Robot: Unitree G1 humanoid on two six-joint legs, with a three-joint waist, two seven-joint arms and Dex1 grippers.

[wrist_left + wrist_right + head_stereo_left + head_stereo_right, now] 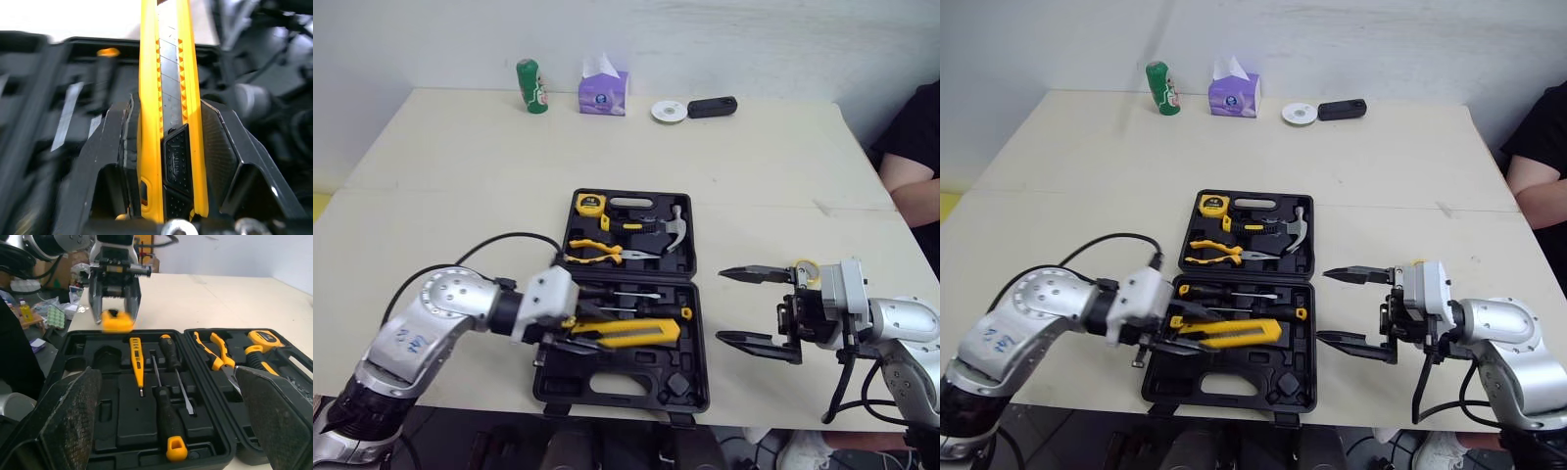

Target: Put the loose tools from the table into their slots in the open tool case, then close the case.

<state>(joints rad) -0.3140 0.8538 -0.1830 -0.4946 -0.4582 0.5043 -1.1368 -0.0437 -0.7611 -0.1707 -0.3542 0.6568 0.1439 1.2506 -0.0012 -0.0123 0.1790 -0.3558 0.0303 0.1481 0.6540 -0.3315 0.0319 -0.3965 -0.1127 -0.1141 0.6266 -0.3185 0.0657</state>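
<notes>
Black plastic tool case (607, 384) lies open at the near middle of the wide beige table (460, 176), with one half toward the far side and one half toward the robot. A person's arm in a black sleeve (906, 186) shows at the far right edge.

Two grippers are at work. The left gripper (579, 331) reaches in from the near left, its jaws clamped on one yellow-and-black utility knife (631, 333). The knife lies slantwise over the near half of the case. I cannot tell whether it touches the tray. The right gripper (722, 305) waits just right of the case, jaws wide apart and empty.

The far half holds one steel hammer (671, 230), one yellow tape measure (590, 205) and one pair of yellow-handled pliers (597, 253). The near half holds three slim screwdrivers (168, 352).

The knife is held beside the screwdrivers, roughly lining up with an empty recess. Let go here, it would likely land at or near that recess, but if it sat proud it could stop the lid from shutting. Pressing it down askew could knock a screwdriver out of its slot.

Along the far edge stand one green can (531, 86), one purple tissue box (603, 93), one white disc (669, 111) and one small black object (712, 106).
</notes>
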